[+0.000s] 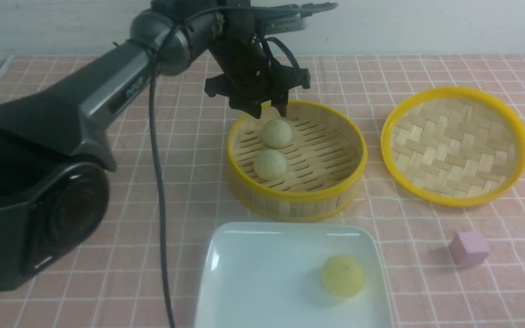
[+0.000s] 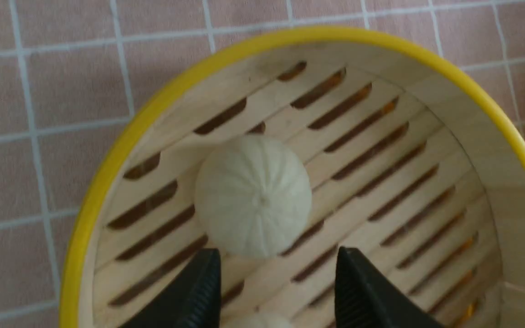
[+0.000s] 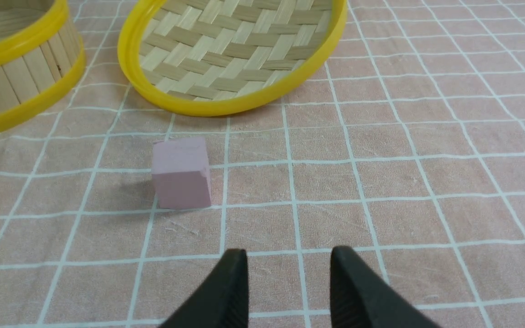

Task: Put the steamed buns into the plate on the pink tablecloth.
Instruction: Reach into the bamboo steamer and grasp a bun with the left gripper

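Left claw (image 1: 269, 109), jaws apart, is hovering just above the farther pale beige round dough bun (image 1: 276, 133) in the yellow-rimmed bamboo steamer (image 1: 299, 197). Right claw (image 3: 287, 273), also spread, is sitting well away.

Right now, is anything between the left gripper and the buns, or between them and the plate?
Nothing visible lies between the open left gripper and the steamed buns below it. Toward the plate, only the steamer wall's near side intervenes. A yellow ball occupies the plate's right part.

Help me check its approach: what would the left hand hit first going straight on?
Probably a pale round steamed bun in the yellow-rimmed bamboo steamer, just ahead of the open left hand; depth is unclear.
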You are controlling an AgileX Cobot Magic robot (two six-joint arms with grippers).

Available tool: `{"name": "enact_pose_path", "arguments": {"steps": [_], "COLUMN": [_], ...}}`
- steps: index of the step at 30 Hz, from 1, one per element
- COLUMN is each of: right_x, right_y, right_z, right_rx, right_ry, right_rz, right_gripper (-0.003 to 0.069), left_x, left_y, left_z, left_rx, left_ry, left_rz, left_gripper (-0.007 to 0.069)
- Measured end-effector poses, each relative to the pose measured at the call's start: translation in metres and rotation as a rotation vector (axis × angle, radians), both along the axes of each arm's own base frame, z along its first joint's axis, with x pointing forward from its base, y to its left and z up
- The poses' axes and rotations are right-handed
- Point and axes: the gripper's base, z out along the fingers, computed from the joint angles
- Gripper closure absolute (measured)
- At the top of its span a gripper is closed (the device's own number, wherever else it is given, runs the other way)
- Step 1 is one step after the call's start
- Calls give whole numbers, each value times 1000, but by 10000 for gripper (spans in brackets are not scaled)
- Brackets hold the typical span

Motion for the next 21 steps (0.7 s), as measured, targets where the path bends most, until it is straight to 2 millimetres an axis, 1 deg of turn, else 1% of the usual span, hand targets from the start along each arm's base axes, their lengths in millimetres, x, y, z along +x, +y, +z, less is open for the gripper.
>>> {"name": "enact_pose_path", "arguments": {"steps": [3, 4, 6, 8, 11, 14, 15, 16, 17, 18, 19, 20, 21], "right_x": [0, 0, 0, 0, 0, 0, 0, 0, 0, 0, 0, 0, 0], "right_y": [0, 0, 0, 0, 0, 0, 0, 0, 0, 0, 0, 0, 0], "right_z": [0, 0, 0, 0, 0, 0, 0, 0, 0, 0, 0, 0, 0], "right_rx": [0, 0, 0, 0, 0, 0, 0, 0, 0, 0, -3, -4, -4], "right_ry": [0, 0, 0, 0, 0, 0, 0, 0, 0, 0, 0, 0, 0], "right_rz": [0, 0, 0, 0, 0, 0, 0, 0, 0, 0, 1, 1, 1], "right_gripper": [419, 419, 419, 419, 419, 419, 419, 419, 419, 419, 419, 419, 419], "left_x": [14, 19, 22, 27, 30, 28, 26, 25, 21, 20, 13, 8, 1], "left_y": [-2, -2, -3, -5, -7, -7, -7, -7, -7, -7, -7, -6, -6], "left_z": [-20, -30, -36, -49, -58, -61, -57, -57, -47, -43, -25, -14, 6], "left_rx": [45, 66, 75, 63, 35, 27, 22, 20, 10, 5, -16, -19, -31], "left_ry": [-48, -63, -70, -78, -61, -17, -5, -2, 18, 22, 31, 40, 28], "left_rz": [5, 10, 15, 37, 71, 78, 72, 69, 46, 40, 10, -7, -31], "left_gripper": [298, 311, 324, 355, 440, 571, 590, 593, 602, 602, 603, 604, 604]}}
